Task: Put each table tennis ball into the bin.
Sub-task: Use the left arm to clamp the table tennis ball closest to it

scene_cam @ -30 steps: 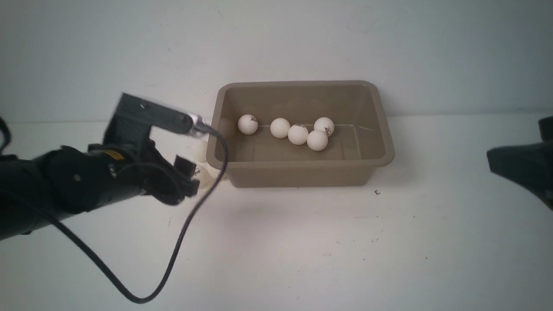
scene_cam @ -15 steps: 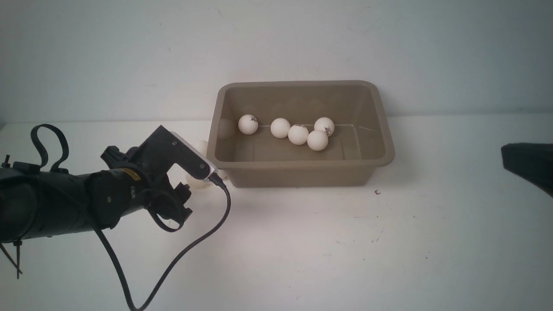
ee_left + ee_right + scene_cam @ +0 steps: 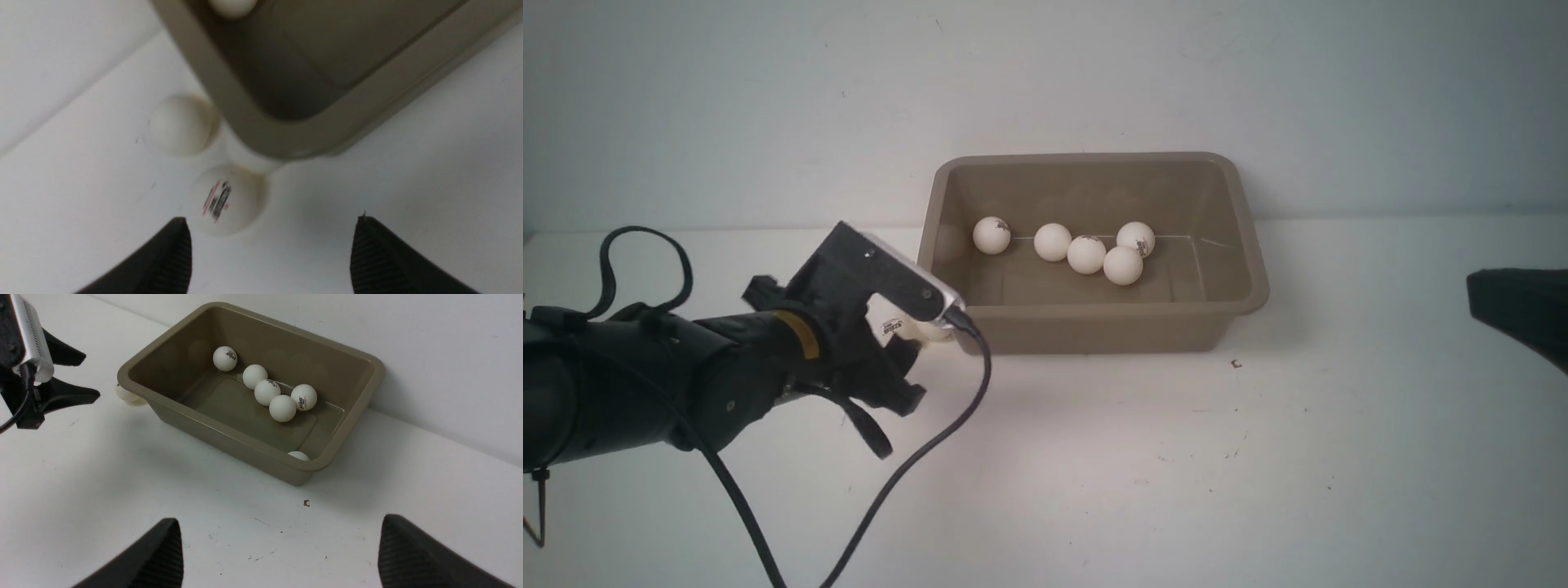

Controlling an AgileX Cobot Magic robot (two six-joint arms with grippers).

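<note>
Three small white plastic balls (image 3: pixel 222 200) crowd at the left near corner of the taupe rectangular plastic bin (image 3: pixel 229 110), one half under its flared rim, so the bin wall closes that side. From the white table top (image 3: pixel 1094 474) in front, the way is open.

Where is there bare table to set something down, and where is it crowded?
Free: table in front of the bin and to its right. Crowded: the bin's left near corner, with loose balls and the left end effector.
</note>
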